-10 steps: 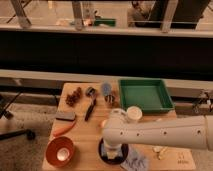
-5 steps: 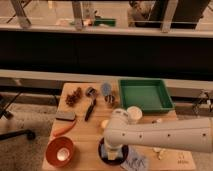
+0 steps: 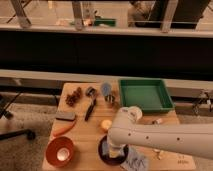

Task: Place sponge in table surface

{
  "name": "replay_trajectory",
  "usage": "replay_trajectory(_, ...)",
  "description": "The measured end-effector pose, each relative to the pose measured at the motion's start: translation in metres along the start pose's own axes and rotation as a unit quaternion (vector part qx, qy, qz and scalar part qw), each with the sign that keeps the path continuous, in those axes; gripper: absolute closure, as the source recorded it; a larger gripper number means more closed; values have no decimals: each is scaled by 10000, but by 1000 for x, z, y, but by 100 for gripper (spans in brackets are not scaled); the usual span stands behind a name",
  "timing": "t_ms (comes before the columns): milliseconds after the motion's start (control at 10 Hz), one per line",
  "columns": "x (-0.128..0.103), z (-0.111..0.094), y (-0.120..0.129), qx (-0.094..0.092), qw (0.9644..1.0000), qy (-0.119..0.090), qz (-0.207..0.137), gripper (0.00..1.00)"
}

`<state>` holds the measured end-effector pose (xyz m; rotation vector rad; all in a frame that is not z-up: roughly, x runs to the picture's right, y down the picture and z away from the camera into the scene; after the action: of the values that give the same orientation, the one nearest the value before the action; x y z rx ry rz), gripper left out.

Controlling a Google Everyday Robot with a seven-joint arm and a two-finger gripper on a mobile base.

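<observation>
My gripper (image 3: 112, 149) hangs at the end of the white arm (image 3: 150, 134), which reaches in from the right. It is low over a dark round bowl (image 3: 103, 154) at the front middle of the wooden table (image 3: 84, 135). The arm's wrist hides what lies under and between its tips. A flat dark grey block (image 3: 65, 116) that looks like the sponge lies at the table's left side, well away from the gripper, with an orange carrot-shaped piece (image 3: 64, 129) just in front of it.
A green tray (image 3: 145, 95) stands at the back right. A red bowl (image 3: 60, 150) sits front left. A black-handled utensil (image 3: 90, 108), a brown cluster (image 3: 74, 96), a yellow round item (image 3: 106, 125) and a crumpled bag (image 3: 134, 162) lie around.
The arm's elbow has shifted slightly sideways. The gripper stays low over the dark bowl, and no object on the table has moved.
</observation>
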<state>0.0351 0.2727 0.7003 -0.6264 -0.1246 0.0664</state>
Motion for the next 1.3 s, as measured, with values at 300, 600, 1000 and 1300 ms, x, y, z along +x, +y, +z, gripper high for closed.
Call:
replay_trajectory(300, -2, -22, -3, 184, 9997, -151, -46, 80)
replay_trajectory(600, -9, -36, -7, 324, 9991, -207, -168, 80)
replay_trajectory(1000, -13, -47, -22, 506, 9983, -162, -235, 80)
replay_trajectory(1300, -11, -53, -35, 610, 9978, -98, -252, 80)
